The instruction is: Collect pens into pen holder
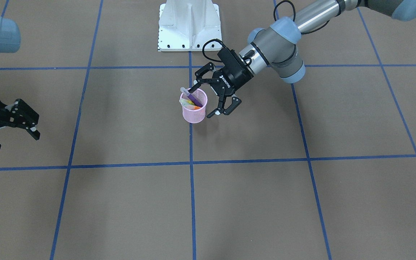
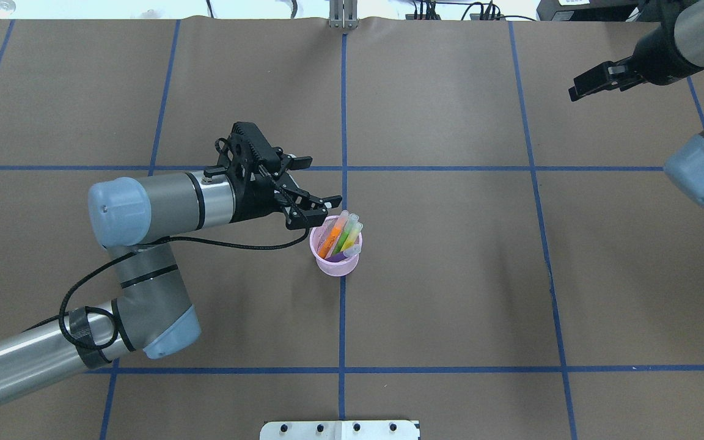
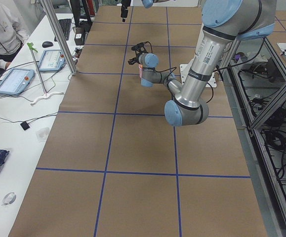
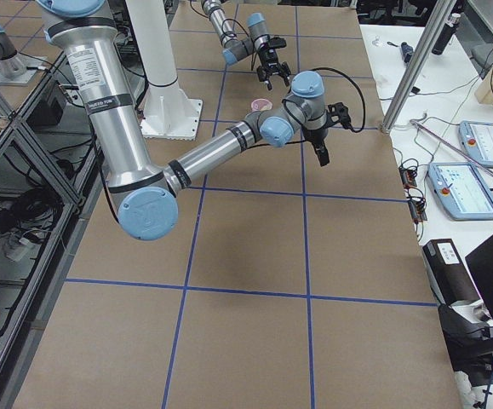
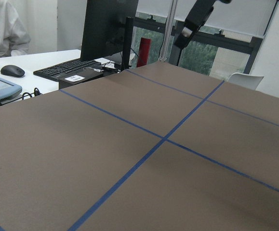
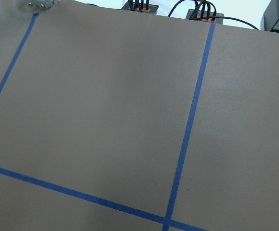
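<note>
The pink mesh pen holder (image 2: 335, 264) stands upright near the table's middle, on a blue tape line; it also shows in the front view (image 1: 194, 113). Inside it lean the orange pen (image 2: 331, 239), the green pen (image 2: 344, 238), the pale yellow pen (image 2: 354, 232) and the purple pen (image 1: 193, 96). No pen lies on the table. My left gripper (image 2: 318, 188) is open and empty, tilted down beside the holder's rim, its fingers astride the rim's edge in the front view (image 1: 203, 102). My right gripper (image 1: 14, 140) is open and empty, far off at the table's side.
The white robot base plate (image 1: 189, 25) stands behind the holder. Blue tape lines divide the brown table cover into squares. Operators' desks with tablets (image 3: 13, 80) and a metal post (image 3: 59, 34) run along the edge opposite the base plate.
</note>
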### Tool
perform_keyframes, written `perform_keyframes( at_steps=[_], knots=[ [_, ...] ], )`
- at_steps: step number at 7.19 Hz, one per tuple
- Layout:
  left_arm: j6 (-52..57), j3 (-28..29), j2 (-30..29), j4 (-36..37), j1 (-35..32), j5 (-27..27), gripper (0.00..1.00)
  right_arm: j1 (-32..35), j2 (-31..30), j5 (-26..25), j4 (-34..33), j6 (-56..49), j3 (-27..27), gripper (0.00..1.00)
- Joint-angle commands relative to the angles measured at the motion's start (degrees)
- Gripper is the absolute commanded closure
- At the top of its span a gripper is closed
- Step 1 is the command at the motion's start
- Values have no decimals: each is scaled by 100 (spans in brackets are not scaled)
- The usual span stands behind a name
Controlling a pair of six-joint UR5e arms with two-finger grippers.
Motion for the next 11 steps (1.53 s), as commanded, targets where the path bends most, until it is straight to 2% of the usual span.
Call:
perform_keyframes(
  at_steps=[1,3,4,6,7,9,10,11],
  knots=[
    [4,-787,63,2133,-652,-808,1,461,-531,61,-29,-824,-14,1],
    [82,-1553,115,4279,-1599,-2177,2,1067,-1111,219,-239,-1870,-14,1],
    [161,-1678,368,4558,-2004,-2714,2,1401,-1306,306,-484,-2337,-14,1],
    [1359,-1706,1192,4596,-2857,-3498,2,1946,-1946,342,-574,-3566,-14,1],
    [1862,-1645,1466,4726,-3226,-3693,2,2202,-2236,455,-696,-3676,-5,1],
    [3824,-1688,1906,6214,-4279,-4115,2,2459,-2589,457,-1686,-3686,-57,1],
    [4593,-1679,2082,6918,-4807,-4082,3,2546,-2730,430,-1804,-3643,-75,1],
    [4652,-1662,2528,7290,-5125,-4038,1,2556,-2836,421,-1805,-3616,-101,1]
  ],
)
